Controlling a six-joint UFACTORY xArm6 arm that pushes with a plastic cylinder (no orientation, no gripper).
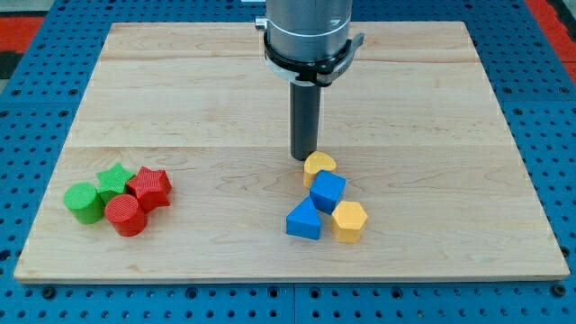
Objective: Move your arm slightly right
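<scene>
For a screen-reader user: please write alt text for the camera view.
My tip rests on a wooden board just behind a yellow block clustered with a blue cube, blue triangle and yellow hexagon. At the view's left sit a green cylinder, green star, red star and red cylinder.

Wooden board (180, 99), blue pegboard (36, 81) surround, red and green blocks lower left, yellow and blue blocks centre
</scene>
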